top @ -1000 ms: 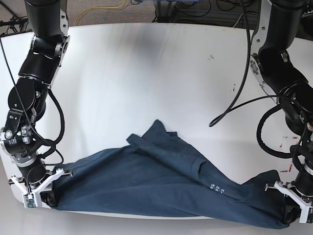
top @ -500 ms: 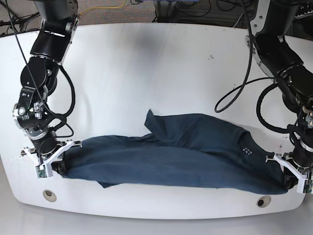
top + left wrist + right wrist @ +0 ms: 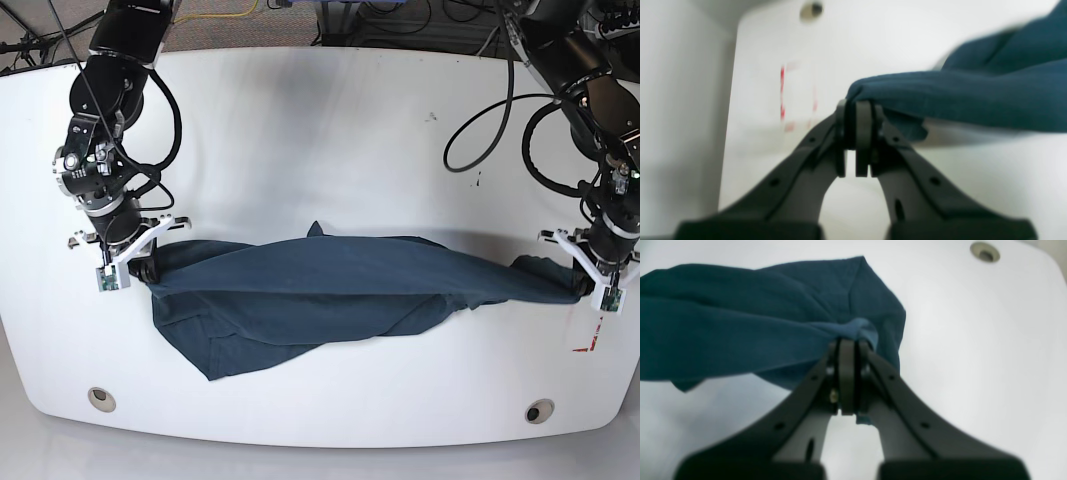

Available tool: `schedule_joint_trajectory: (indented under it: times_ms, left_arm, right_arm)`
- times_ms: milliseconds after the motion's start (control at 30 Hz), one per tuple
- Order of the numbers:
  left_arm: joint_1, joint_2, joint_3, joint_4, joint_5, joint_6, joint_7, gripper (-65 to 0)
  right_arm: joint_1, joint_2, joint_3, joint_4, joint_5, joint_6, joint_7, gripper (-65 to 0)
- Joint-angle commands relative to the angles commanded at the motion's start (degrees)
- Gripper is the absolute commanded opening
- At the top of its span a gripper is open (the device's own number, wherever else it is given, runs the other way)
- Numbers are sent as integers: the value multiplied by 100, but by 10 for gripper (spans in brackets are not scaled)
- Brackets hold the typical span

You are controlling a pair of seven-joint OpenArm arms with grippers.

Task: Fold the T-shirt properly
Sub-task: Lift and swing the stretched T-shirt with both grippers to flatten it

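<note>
While each is clamping a bunched end, the left gripper [image 3: 583, 283] and right gripper [image 3: 143, 270] are stretching the T-shirt [image 3: 320, 295] taut, apparently for flattening it on the table [image 3: 330, 130].

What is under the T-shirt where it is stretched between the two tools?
Only the white table shows around the T-shirt, pinched by the right tool and left tool. Its lower hem drapes on the table; whatever lies beneath the cloth is covered.
</note>
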Motion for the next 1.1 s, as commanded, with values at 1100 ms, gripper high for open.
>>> schedule_joint_trajectory:
  times_ms: [1100]
  left_arm:
    - [-897, 237, 404, 193, 35, -391, 26, -650]
  right_arm:
    - [563, 176, -123, -167, 0, 0, -44, -639]
